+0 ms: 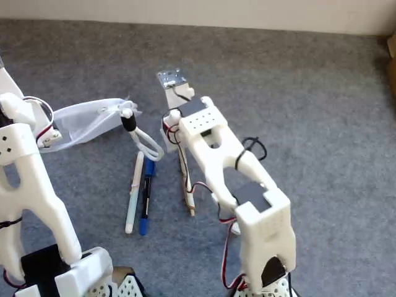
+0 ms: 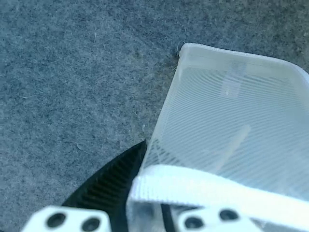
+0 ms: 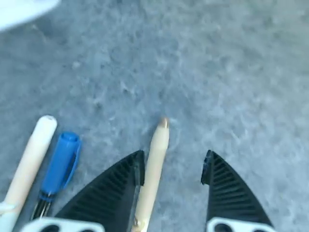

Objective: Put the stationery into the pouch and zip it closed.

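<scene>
Where jaws gape, right end effector [image 3: 174,157] straddles pencil [image 3: 157,150]

**Layout Around the Pouch**

The pouch [image 1: 93,120] is held up over the carpet [image 1: 322,86], and its far-left end is clamped in the left gripper [image 1: 51,135]. Right of the pouch and nearer the arm bases, a marker [image 1: 133,195] and a capped pen [image 1: 146,198] are set side by side, almost touching, with the marker on the pouch's side. Farther right of the pouch, apart from that pair, a pencil [image 1: 185,185] is laid roughly parallel. It is straddled by the spread fingers of the right gripper [image 3: 174,157] and lies against the finger nearer the pouch.
</scene>
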`<control>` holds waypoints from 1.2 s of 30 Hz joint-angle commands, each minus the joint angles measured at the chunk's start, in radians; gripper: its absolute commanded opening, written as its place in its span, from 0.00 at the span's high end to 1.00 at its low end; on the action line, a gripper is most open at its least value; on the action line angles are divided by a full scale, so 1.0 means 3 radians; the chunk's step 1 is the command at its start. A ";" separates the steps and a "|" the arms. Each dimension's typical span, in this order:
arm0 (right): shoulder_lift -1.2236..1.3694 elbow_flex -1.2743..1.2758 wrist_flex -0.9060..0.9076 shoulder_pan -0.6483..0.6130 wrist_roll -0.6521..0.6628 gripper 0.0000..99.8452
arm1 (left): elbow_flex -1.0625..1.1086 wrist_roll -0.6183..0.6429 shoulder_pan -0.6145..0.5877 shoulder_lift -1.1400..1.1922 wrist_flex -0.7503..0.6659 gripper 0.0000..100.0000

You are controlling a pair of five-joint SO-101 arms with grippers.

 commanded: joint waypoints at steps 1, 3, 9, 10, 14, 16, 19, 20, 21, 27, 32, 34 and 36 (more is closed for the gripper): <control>0.0090 -0.0325 -0.0023 -0.0079 -0.0020 0.81 | 0.0008 0.0015 -0.0105 0.0038 0.0036 0.99; 0.0197 -0.0391 -0.0023 -0.0110 -0.0020 0.81 | 0.0008 0.0015 -0.0105 0.0038 0.0036 0.99; 0.0386 -0.0442 -0.0023 -0.0105 -0.0015 0.85 | 0.0013 0.0015 -0.0105 0.0038 0.0036 0.99; 0.0396 -0.0442 -0.0023 -0.0100 -0.0015 0.87 | 0.0013 0.0015 -0.0105 0.0038 0.0036 0.99; 0.0401 -0.0437 -0.0023 -0.0059 -0.0015 0.91 | 0.0013 0.0005 -0.0105 0.0038 0.0036 0.99; 0.0396 -0.0422 -0.0023 -0.0018 -0.0015 0.93 | 0.0013 0.0005 -0.0105 0.0038 0.0036 0.99; 0.0381 -0.0417 -0.0018 0.0023 -0.0010 0.98 | 0.0013 0.0005 -0.0105 0.0038 0.0036 0.99; 0.0376 -0.0422 0.0003 0.0033 0.0000 0.99 | 0.0013 0.0005 -0.0100 0.0038 0.0036 0.99; 0.0376 -0.0437 0.0069 0.0038 0.0051 1.00 | 0.0013 0.0005 -0.0100 0.0038 0.0036 0.99; 0.0366 -0.0448 0.0412 0.0018 0.0491 1.00 | 0.0013 0.0000 -0.0100 0.0038 0.0036 0.99; 0.0248 -0.0611 0.0683 0.0033 0.0481 1.00 | 0.0013 0.0000 -0.0100 0.0038 0.0036 0.99; 0.0130 -0.0713 0.0892 0.0033 0.0481 1.00 | 0.0013 0.0000 -0.0100 0.0038 0.0036 0.99; 0.0003 -0.0795 0.1097 0.0023 0.0491 1.00 | 0.0013 0.0000 -0.0100 0.0038 0.0036 0.99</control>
